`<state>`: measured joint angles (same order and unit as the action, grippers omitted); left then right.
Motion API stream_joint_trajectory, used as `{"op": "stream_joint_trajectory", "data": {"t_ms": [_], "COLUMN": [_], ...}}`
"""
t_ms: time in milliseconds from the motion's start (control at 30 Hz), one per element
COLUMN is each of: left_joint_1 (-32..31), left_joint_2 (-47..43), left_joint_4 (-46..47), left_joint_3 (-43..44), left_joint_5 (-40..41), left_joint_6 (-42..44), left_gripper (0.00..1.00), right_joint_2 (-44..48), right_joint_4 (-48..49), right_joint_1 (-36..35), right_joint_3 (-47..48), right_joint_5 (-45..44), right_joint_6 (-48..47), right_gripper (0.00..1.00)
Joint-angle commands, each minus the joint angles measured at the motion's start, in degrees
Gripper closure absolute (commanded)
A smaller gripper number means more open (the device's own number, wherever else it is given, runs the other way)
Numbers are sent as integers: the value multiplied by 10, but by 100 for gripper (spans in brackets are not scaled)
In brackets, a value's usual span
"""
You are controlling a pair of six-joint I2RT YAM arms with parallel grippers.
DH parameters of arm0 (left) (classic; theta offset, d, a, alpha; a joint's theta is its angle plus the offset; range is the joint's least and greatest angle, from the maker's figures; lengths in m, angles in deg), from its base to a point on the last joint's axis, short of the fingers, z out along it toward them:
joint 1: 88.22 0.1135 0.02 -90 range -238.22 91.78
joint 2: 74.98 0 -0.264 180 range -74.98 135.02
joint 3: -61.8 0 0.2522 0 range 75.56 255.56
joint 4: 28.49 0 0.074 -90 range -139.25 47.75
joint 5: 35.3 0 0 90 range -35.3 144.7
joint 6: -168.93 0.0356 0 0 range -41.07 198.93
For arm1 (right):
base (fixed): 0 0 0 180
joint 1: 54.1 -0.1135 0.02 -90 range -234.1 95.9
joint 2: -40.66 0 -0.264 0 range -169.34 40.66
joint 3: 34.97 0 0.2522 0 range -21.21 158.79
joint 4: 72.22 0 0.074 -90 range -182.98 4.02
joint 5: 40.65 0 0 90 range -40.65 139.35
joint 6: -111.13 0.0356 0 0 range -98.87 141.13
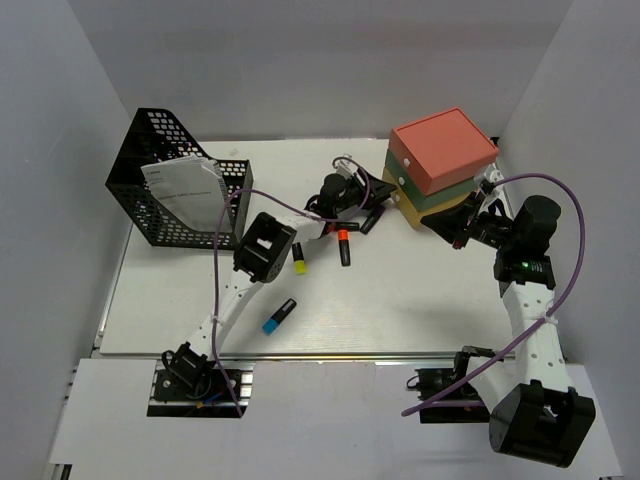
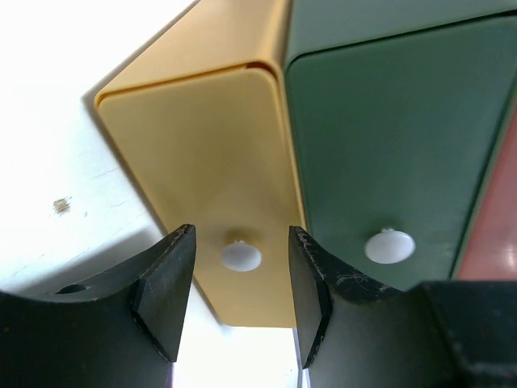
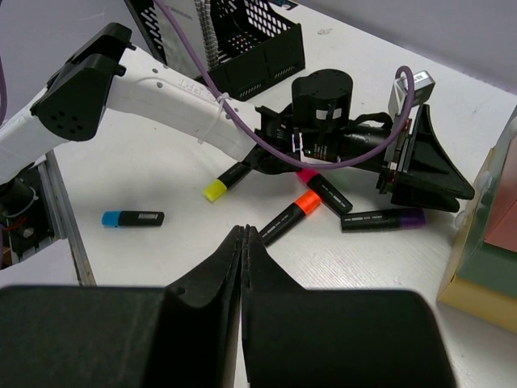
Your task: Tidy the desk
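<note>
Left tool (image 2: 241, 241), jaws parted, faces yellow drawer (image 2: 202, 153) knob (image 2: 241, 257); paper (image 1: 185, 190) print illegible

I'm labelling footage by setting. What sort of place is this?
Probably a robot lab's mock office desk: a flat white desk boxed in by plain white walls, holding a black mesh file basket, a stacked coral, green and yellow drawer box and scattered highlighter pens.

The white desk (image 1: 400, 300) carries a black mesh basket (image 1: 160, 215) and a stacked drawer box (image 1: 440, 150). A blue marker (image 1: 279, 316), a yellow marker (image 1: 298, 259) and an orange marker (image 1: 343, 245) lie between them.
</note>
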<state>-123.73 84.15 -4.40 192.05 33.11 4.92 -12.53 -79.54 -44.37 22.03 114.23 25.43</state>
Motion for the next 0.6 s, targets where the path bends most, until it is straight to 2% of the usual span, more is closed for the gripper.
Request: {"op": "stream_joint_trajectory", "data": {"t_ms": [0,300,567], "left_joint_1": [-7,-7,-7], "left_joint_2": [-14,18,20], "left_joint_4": [-21,-32,-35], "left_joint_3": [8,51,47], "left_joint_5": [21,-12,-23], "left_joint_6": [1,-11,-14], "left_gripper": [41,41,43], "right_joint_2": [8,7,7], "right_joint_4": [19,17,16], "right_joint_1": [3,3,2], "right_joint_3": [-1,0,1], "right_joint_5": [3,3,2], "right_joint_6": [-3,-7,-10], "right_gripper": [100,100,100]}}
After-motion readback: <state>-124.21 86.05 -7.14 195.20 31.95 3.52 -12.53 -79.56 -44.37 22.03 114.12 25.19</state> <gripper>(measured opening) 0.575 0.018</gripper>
